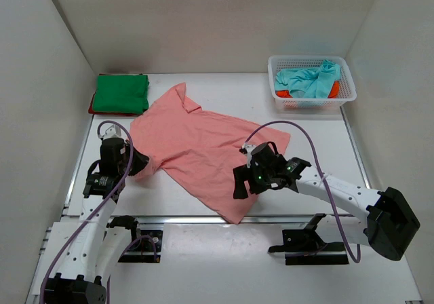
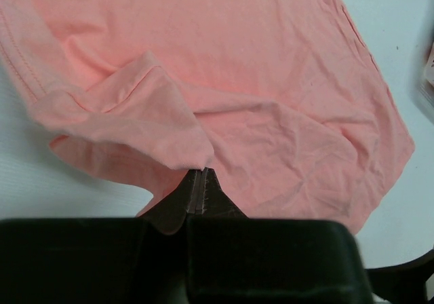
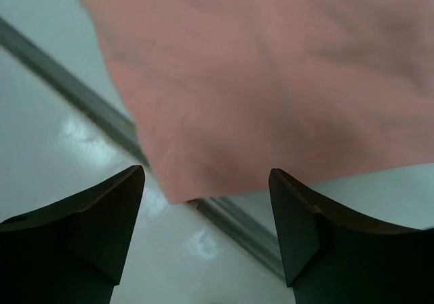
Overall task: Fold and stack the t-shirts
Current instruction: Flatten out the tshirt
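Observation:
A salmon pink t-shirt [image 1: 196, 144] lies spread and crumpled across the middle of the table. My left gripper [image 1: 139, 163] is at its left edge, shut on a fold of its cloth [image 2: 163, 124]. My right gripper [image 1: 241, 182] hovers open over the shirt's near corner [image 3: 203, 161], nothing between its fingers [image 3: 102, 212]. A folded green t-shirt [image 1: 121, 92] lies on a red one [image 1: 91, 106] at the back left. A teal t-shirt [image 1: 310, 80] and an orange-red one [image 1: 285, 93] lie in the basket.
A white mesh basket [image 1: 312, 99] stands at the back right. A metal rail [image 1: 169, 218] runs along the table's near edge, under the shirt's corner. White walls enclose the left, back and right sides.

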`<state>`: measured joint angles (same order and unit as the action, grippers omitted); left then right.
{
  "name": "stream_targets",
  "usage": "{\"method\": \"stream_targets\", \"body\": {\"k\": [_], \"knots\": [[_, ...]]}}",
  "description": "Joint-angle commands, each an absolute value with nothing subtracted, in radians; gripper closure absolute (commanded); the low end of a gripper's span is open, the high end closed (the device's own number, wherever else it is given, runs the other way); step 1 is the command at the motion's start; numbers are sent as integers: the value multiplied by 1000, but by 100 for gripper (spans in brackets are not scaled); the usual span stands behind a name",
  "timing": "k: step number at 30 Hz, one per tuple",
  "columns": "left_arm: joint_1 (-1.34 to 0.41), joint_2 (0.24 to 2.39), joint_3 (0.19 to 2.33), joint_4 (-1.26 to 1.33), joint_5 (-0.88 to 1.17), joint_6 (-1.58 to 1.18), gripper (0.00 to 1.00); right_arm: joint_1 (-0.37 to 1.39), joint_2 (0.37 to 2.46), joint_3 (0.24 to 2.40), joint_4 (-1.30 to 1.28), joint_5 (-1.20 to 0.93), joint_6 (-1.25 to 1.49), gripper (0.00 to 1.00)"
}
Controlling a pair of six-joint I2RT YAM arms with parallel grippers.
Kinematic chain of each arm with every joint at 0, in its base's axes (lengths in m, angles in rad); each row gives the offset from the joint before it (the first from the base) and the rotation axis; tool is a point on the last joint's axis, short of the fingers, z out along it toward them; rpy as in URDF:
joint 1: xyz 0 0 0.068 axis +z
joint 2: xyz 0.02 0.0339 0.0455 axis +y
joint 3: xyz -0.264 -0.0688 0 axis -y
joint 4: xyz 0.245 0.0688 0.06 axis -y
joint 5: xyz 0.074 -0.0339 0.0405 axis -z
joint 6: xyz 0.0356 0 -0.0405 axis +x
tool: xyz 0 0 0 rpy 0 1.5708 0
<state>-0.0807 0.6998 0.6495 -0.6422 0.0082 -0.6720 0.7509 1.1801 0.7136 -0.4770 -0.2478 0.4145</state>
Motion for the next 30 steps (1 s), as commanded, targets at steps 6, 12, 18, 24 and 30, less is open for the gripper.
{"method": "stream_targets", "body": {"k": [6, 12, 18, 24, 30], "knots": [[-78, 719, 660, -592, 38, -689, 100, 913, 1189, 638, -451, -314, 502, 39], [-77, 718, 649, -589, 38, -703, 100, 913, 1223, 577, -451, -204, 506, 34], [-78, 710, 640, -588, 26, -710, 100, 755, 1299, 601, -432, -137, 414, 62], [-77, 710, 655, -595, 23, -715, 100, 756, 1260, 721, -522, -98, 367, 91], [-75, 703, 646, -592, 38, -732, 100, 726, 1304, 776, -575, -86, 365, 87]]}}
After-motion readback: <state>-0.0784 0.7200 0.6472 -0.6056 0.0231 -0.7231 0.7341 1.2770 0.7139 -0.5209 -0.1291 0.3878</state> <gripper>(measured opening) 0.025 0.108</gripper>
